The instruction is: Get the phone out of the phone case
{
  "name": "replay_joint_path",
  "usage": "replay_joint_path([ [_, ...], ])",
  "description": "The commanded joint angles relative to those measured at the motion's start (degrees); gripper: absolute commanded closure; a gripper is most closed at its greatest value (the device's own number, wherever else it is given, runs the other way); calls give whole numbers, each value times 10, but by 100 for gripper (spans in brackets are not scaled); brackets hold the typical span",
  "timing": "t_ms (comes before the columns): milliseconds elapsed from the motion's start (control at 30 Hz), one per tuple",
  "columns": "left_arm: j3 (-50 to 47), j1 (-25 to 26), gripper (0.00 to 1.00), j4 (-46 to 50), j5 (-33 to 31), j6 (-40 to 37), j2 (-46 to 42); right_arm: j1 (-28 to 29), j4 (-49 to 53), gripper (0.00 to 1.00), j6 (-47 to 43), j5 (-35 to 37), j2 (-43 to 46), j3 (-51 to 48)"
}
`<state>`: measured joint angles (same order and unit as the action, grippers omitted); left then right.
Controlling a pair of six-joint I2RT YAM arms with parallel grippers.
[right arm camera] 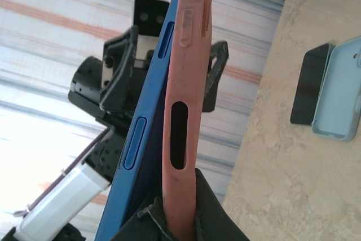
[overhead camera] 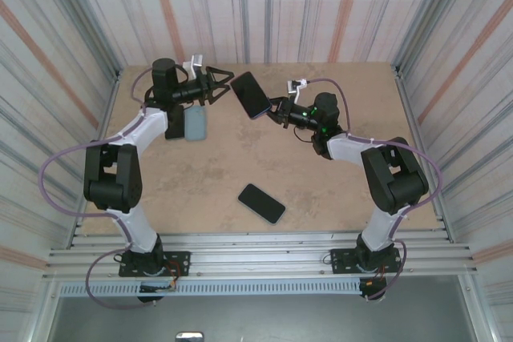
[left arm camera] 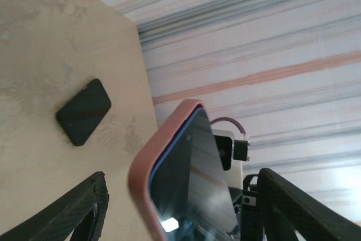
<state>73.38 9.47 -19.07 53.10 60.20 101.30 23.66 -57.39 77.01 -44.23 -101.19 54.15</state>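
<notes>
A dark phone (overhead camera: 261,203) lies flat on the tan table (overhead camera: 337,166), alone toward the near edge and askew to it. Farther back on the left a pale blue-green case (overhead camera: 195,123) lies flat, with a second dark phone (right arm camera: 309,83) just beside it, long sides parallel. Corrugated walls (overhead camera: 264,6), striped grey and orange, close the table in on three sides.

Colours and patterns
Phone case (right arm camera: 189,55) salmon-pink; phone (right arm camera: 141,139) blue-edged; loose phone (overhead camera: 261,203) black; spare case (overhead camera: 195,123) pale blue-grey; table (overhead camera: 321,182) mottled tan; walls (overhead camera: 321,6) white, grey-orange stripes.
</notes>
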Motion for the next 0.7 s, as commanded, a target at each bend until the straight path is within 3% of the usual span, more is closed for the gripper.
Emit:
replay_joint_path([
  [0,-22,-4,26,44,-41,-25,-43,4,-27,94,16,31,-3,6],
  [233,-114,19,23,4,-106,34,-123,10,-39,93,32,93,-13,13],
  [667,-220,158,23,-21,-259,155,-242,37,-38,93,26,183,-15,15],
])
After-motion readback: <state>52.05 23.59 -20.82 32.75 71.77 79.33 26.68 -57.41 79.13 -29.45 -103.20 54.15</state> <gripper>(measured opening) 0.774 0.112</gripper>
